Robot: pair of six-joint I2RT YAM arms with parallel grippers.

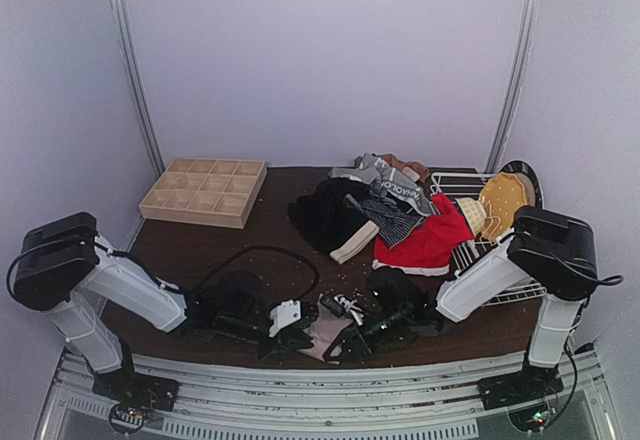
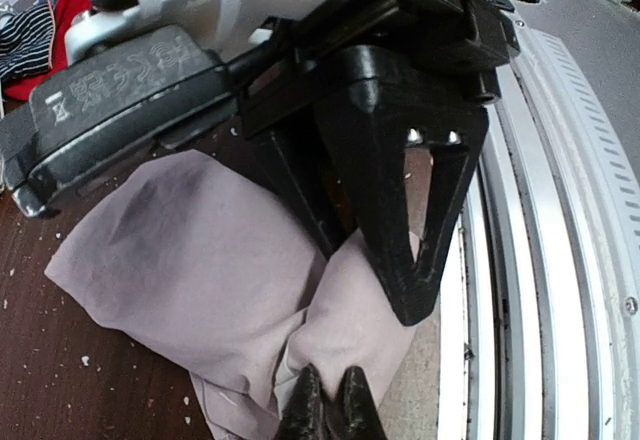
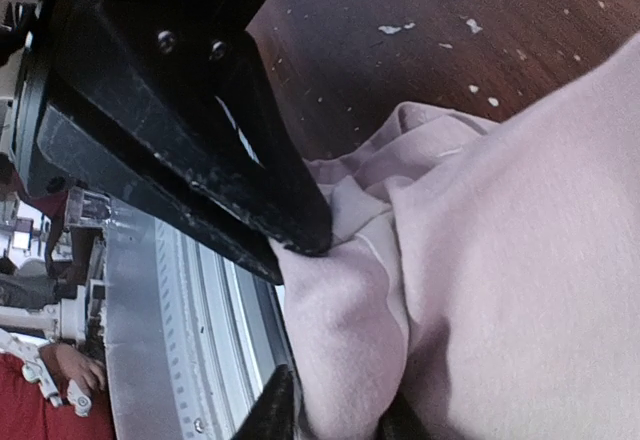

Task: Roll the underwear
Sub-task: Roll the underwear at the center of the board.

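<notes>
The pale pink-beige underwear [image 1: 326, 337] lies bunched at the table's near edge between my two grippers. In the left wrist view it [image 2: 190, 260] fills the middle, and my left gripper [image 2: 331, 407] is shut on a small fold of it. My right gripper [image 2: 420, 210] presses onto the same cloth just beyond. In the right wrist view my right gripper [image 3: 335, 418] is shut on a thick fold of the pale underwear [image 3: 520, 260], with the left gripper [image 3: 200, 130] close above. The red, black and striped cloths [image 1: 395, 207] lie piled at the back right.
A wooden grid tray [image 1: 205, 190] stands at the back left. A wire rack [image 1: 490, 260] with a tan round thing [image 1: 505, 200] stands at the right. The metal rail of the table's near edge [image 2: 540, 260] runs right beside both grippers. A black cable [image 1: 265, 252] loops over the table.
</notes>
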